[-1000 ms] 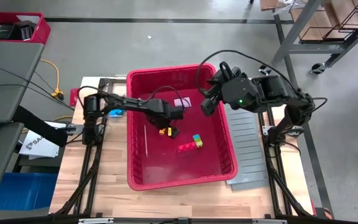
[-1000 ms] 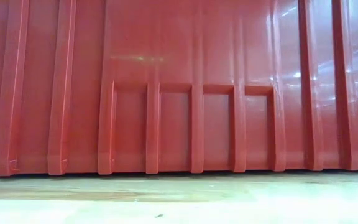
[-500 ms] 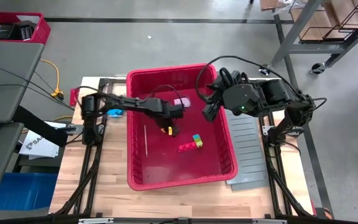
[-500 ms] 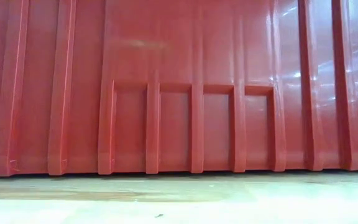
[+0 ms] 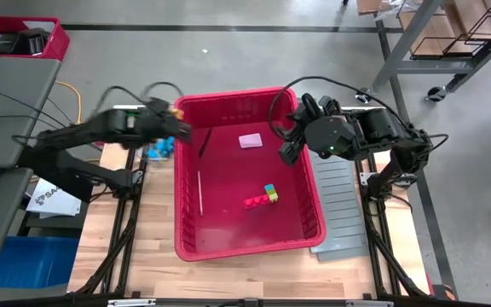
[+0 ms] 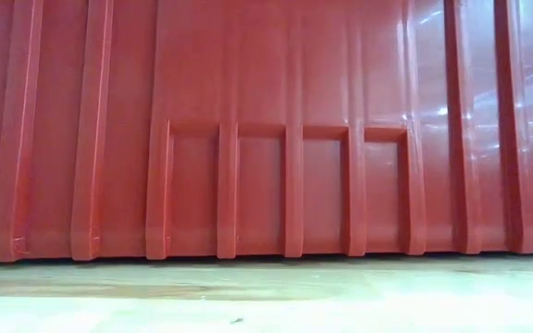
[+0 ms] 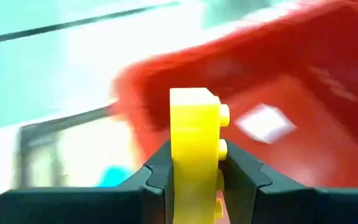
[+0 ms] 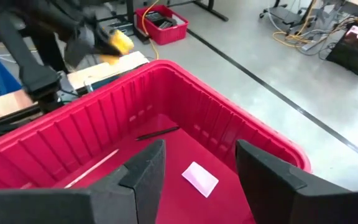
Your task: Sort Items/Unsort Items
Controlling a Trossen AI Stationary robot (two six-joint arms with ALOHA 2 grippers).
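The left gripper [image 5: 174,113] hovers over the red bin's [image 5: 309,198] upper-left corner, its jaws pinching a yellow block [image 7: 194,140] that stands upright between them. The right gripper [image 5: 288,145] hangs above the bin's right wall, jaws spread and apparently empty. Inside lie a pink card [image 5: 250,140], a stick [image 5: 200,189] and stacked coloured blocks [image 5: 262,198].

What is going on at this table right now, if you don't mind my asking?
The left end effector is shut on a yellow block and is over the left rim of the red bin, by its far corner. The right end effector is open and empty, above the bin's far right corner. In the bin lie a multicoloured block cluster, a pale flat piece, a thin light stick and a dark pen-like stick. Blue pieces sit on the table left of the bin.
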